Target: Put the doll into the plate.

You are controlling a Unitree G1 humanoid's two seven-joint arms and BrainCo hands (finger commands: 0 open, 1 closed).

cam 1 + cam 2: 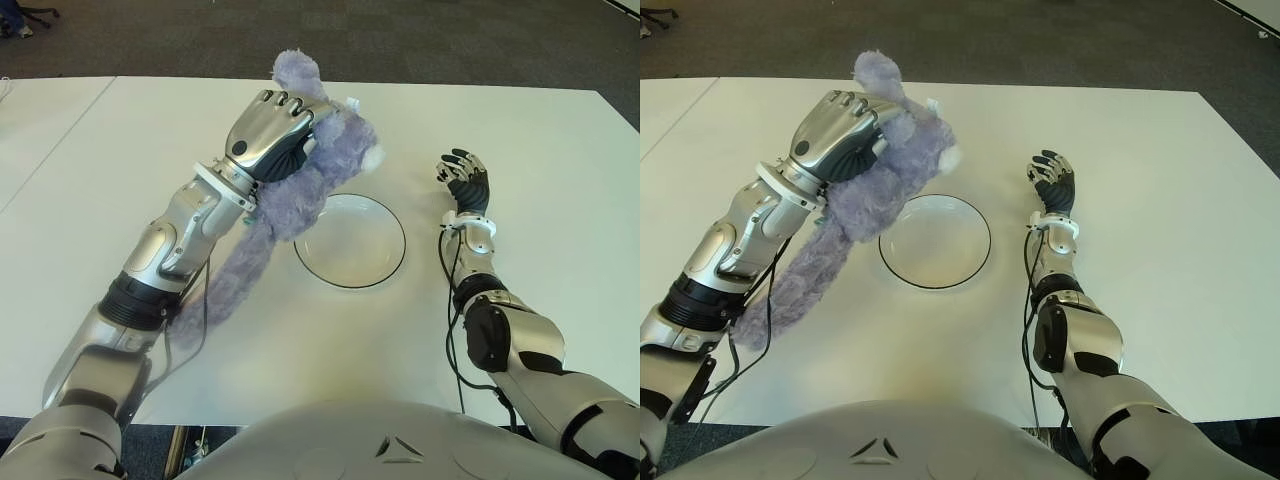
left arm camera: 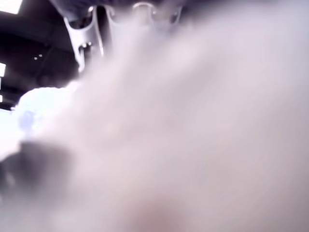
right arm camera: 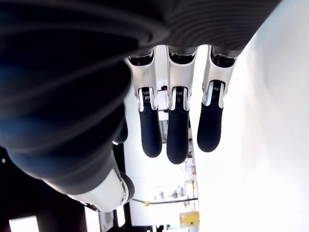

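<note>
The left hand [image 1: 268, 128] gripped the fluffy lilac plush doll [image 1: 300, 190] left of the clear round glass plate [image 1: 350, 241]; the right hand [image 1: 464, 177] showed empty, fingers relaxed, right of it on the white desk [image 1: 540, 150].

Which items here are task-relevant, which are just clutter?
In play: doll, held by left hand above table, left of plate.
Not in play: right hand, open, right of plate; table; office chair base on the floor.

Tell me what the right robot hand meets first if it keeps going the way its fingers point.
Likely nothing: the right robot hand, open and beside the plate, points up the bare table toward its far edge. Height over the table is unclear.
</note>
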